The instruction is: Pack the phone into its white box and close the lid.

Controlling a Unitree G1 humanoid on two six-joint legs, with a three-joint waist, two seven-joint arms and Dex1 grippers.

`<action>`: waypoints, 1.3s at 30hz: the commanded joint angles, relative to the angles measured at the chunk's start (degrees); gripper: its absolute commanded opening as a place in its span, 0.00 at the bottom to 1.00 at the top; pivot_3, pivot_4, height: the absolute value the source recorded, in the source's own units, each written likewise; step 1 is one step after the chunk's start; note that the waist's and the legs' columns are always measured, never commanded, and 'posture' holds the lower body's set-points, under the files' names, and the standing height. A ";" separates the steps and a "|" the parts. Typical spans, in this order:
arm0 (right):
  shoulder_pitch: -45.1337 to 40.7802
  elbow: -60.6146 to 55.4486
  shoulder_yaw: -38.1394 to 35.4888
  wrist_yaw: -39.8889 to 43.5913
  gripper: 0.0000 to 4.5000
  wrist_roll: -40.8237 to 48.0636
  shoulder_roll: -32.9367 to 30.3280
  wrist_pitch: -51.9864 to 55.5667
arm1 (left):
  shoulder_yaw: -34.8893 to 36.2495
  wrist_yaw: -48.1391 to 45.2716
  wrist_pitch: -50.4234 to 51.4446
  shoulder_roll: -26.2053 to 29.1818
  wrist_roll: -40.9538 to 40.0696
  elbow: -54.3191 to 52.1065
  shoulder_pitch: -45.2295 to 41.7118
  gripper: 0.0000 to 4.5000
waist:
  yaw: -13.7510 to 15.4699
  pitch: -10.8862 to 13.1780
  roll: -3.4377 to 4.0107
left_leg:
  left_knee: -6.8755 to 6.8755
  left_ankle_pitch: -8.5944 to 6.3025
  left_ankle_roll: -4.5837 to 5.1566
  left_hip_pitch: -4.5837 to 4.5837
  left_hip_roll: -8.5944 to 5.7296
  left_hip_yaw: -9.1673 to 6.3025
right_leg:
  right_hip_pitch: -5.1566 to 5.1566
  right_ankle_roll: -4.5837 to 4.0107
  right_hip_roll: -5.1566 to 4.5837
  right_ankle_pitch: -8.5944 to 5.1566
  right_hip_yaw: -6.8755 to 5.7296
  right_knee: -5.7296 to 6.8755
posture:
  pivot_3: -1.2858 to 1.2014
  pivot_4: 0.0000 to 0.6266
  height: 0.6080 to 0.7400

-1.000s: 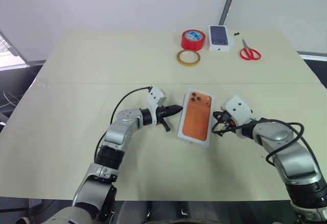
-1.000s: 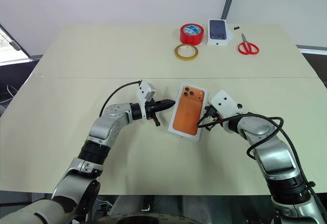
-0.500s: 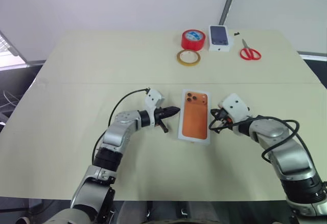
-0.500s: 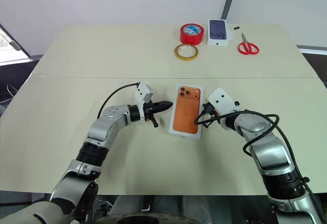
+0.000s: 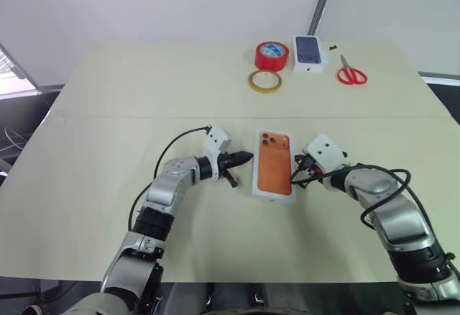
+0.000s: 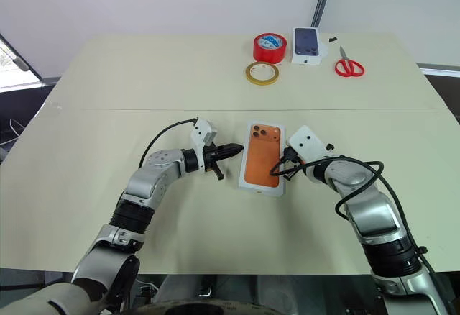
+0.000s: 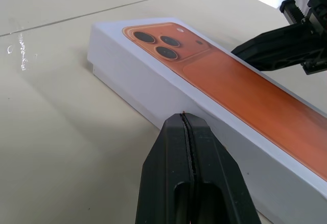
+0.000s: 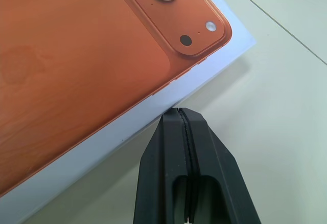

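The lid [image 5: 274, 161], white with an orange phone printed on its outer face, lies flat on the table, pushed down over the white box, which it covers. The phone itself is hidden. My left gripper [image 5: 248, 157] is shut, its tip close to the lid's left side wall [image 7: 153, 88], just short of it in the left wrist view. My right gripper [image 5: 293, 179] is shut too, with its tip at the lid's right edge [image 8: 168, 98]. Neither holds anything. The right gripper's black fingers [image 7: 276, 45] also show beyond the lid in the left wrist view.
At the table's far side stand a red tape roll [image 5: 272, 55], a tan tape ring [image 5: 265, 80], a small white carton printed with a dark phone screen [image 5: 308, 52] and red scissors [image 5: 351, 74]. A seam [image 5: 108, 118] crosses the tabletop.
The lidded box has turned from tilted to nearly straight and slid a little left. My right gripper has come in to the left against its right edge. The left gripper moved slightly.
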 commanded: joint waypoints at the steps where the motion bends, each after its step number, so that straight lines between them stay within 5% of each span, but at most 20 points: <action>1: -0.24 -1.75 -1.47 0.50 0.00 0.51 -0.75 -2.67 | -0.47 -0.81 -0.84 0.82 -0.49 -1.74 -0.40 0.00 | -0.03 0.00 0.00 | 0.00 0.00 0.00 0.00 0.00 0.00 | 0.00 0.00 0.00 0.00 0.00 0.00 | 0.52 0.24 1.00; 9: -3.56 -4.00 -7.31 2.32 0.00 5.36 -1.79 -1.15 | 6.99 3.90 3.39 -3.11 -7.54 0.57 -11.24 0.00 | 0.08 0.00 -0.01 | 0.03 0.00 0.00 -0.10 -0.01 0.00 | -0.06 0.01 0.00 0.00 0.00 0.00 | 0.52 0.24 1.00; 13: -5.72 -5.25 -6.58 2.50 0.00 9.04 1.29 1.09 | 3.33 2.95 -0.16 -4.86 -4.35 4.19 -12.13 0.00 | -0.09 -0.01 0.01 | -0.01 0.14 -0.25 -0.06 -0.01 0.01 | -0.05 0.01 0.01 0.00 -0.01 -0.01 | 0.52 0.24 1.00; 19: 3.08 -10.13 0.21 7.46 0.00 9.05 -3.46 2.01 | -4.99 4.78 -2.79 -1.70 5.22 11.09 -8.47 0.00 | 0.04 0.00 0.00 | -0.03 0.07 -0.12 -0.08 -0.02 0.00 | -0.08 0.01 0.02 0.00 -0.01 -0.01 | 0.52 0.24 1.00; 24: 7.54 -10.09 3.61 6.24 0.00 4.74 -6.47 -0.54 | -6.24 4.05 -2.96 -0.08 5.88 9.93 -5.58 0.00 | -0.20 -0.17 -0.03 | -0.16 -0.04 0.06 0.82 0.01 0.00 | 0.82 -0.01 0.00 -0.01 0.00 -0.17 | 0.52 0.24 1.00; 27: 3.94 -9.46 -1.39 5.54 0.00 11.14 -2.23 3.62 | -3.93 0.71 0.65 -0.29 1.40 7.66 -5.98 0.00 | -0.34 -0.22 -0.14 | -0.17 -0.05 0.06 1.09 0.03 -0.01 | 1.10 -0.02 -0.02 -0.01 0.01 -0.22 | 0.52 0.24 1.00; 30: 0.30 -9.24 -7.35 5.40 0.18 17.59 1.97 5.19 | -2.57 -1.33 -1.80 0.54 0.04 4.49 -6.11 0.18 | -0.33 -0.21 -0.13 | -0.17 -0.04 0.05 0.90 0.03 -0.01 | 0.90 -0.01 -0.04 -0.01 0.01 -0.18 | 0.52 0.24 1.00; 37: -0.71 -6.06 -13.37 7.27 0.96 18.19 -0.53 -2.43 | 4.75 -4.83 -2.63 11.14 -4.00 -4.98 -4.80 0.96 | -0.08 -0.18 -0.13 | -0.19 0.03 -0.08 0.17 0.02 -0.02 | 0.07 -0.01 -0.03 0.00 0.00 -0.02 | 0.52 0.24 1.00; 39: 1.32 -5.91 -14.18 8.77 0.99 17.92 -1.97 -5.29 | 6.67 -5.29 -2.85 15.16 -3.97 -6.31 -2.86 0.99 | -0.13 -0.17 -0.11 | -0.20 0.02 -0.06 0.18 0.02 -0.01 | 0.08 -0.01 -0.04 0.00 0.01 -0.06 | 0.52 0.24 1.00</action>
